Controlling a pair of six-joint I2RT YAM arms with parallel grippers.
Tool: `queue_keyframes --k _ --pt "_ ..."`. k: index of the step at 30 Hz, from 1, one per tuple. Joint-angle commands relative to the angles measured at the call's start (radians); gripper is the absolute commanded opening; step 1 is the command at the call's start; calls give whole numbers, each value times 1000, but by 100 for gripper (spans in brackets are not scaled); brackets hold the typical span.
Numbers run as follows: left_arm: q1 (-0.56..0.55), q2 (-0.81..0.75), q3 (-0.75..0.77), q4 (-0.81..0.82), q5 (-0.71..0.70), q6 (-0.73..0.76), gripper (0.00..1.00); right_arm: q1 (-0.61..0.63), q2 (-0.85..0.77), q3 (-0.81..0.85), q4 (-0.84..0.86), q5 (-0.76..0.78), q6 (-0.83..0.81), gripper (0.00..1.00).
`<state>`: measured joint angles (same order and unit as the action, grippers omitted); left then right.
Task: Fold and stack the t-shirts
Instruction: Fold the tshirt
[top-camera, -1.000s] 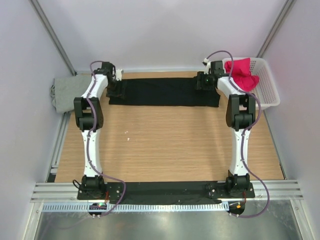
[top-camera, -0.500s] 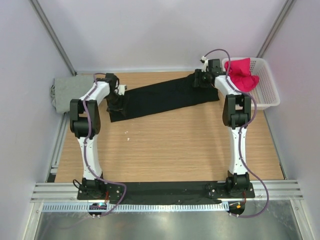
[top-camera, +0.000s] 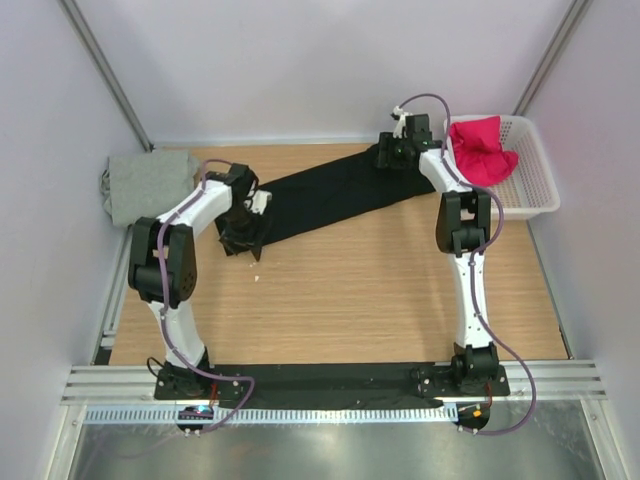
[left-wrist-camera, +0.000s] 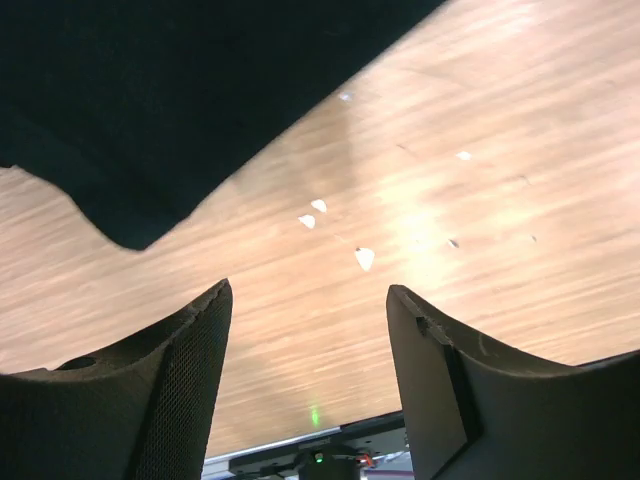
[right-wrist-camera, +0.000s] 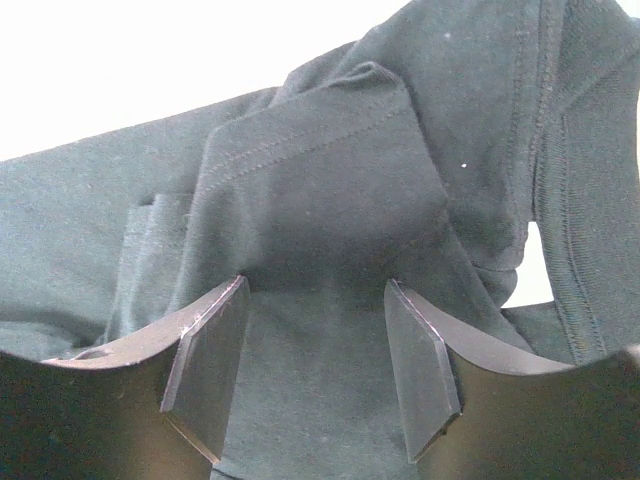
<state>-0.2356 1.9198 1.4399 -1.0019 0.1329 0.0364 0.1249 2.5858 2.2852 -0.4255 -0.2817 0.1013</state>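
1. Nearest me, my left arm has folded back on itself over the last second. Its elbow now juts toward the left edge, and its wrist has come in from the far-left corner, nearer and more central.
2. The left gripper (left-wrist-camera: 308, 295) is released. Its fingers stand apart over the bare table (top-camera: 350, 290) and a few white flecks (left-wrist-camera: 365, 258). The cloth's corner lies just beyond the fingertips, not between them.
3. A second ago the black t-shirt (top-camera: 330, 195) was a straight band along the far edge. It now slants, with its left end dragged nearer and lying flat beside the left gripper. Its right end is still up by the far edge, toward the far-right corner.
4. My right arm reaches almost straight up the right side, wrist bent inward. The right gripper (right-wrist-camera: 315, 290) has crept a little left and farther out, onto the shirt's right end. A thick fold fills the gap between its spread jaws, and I cannot tell whether they pinch it.
5. The grey t-shirt (top-camera: 150, 185) is unmoved at the far-left corner.
6. The magenta-red t-shirt (top-camera: 480, 150) is unmoved in the white mesh basket (top-camera: 535, 195) at the far-right corner.
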Motion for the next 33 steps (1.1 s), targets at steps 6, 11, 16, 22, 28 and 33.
queue_keyframes --k 6,11,16,22,28,33 --pt "-28 -123 97 55 -197 159 66 -5 -226 -45 33 78 66 64" --pt "-27 -38 129 170 -298 281 67 -14 -389 -335 102 194 201 64" --pt "-16 89 189 235 -331 345 66 -11 -435 -484 116 151 227 63" --pt "-16 206 246 255 -335 376 65 -13 -423 -527 139 138 186 64" --pt "-19 231 223 244 -343 379 65 -4 -339 -478 152 157 144 64" --pt "-42 185 120 230 -340 376 65 12 -233 -389 152 156 124 63"
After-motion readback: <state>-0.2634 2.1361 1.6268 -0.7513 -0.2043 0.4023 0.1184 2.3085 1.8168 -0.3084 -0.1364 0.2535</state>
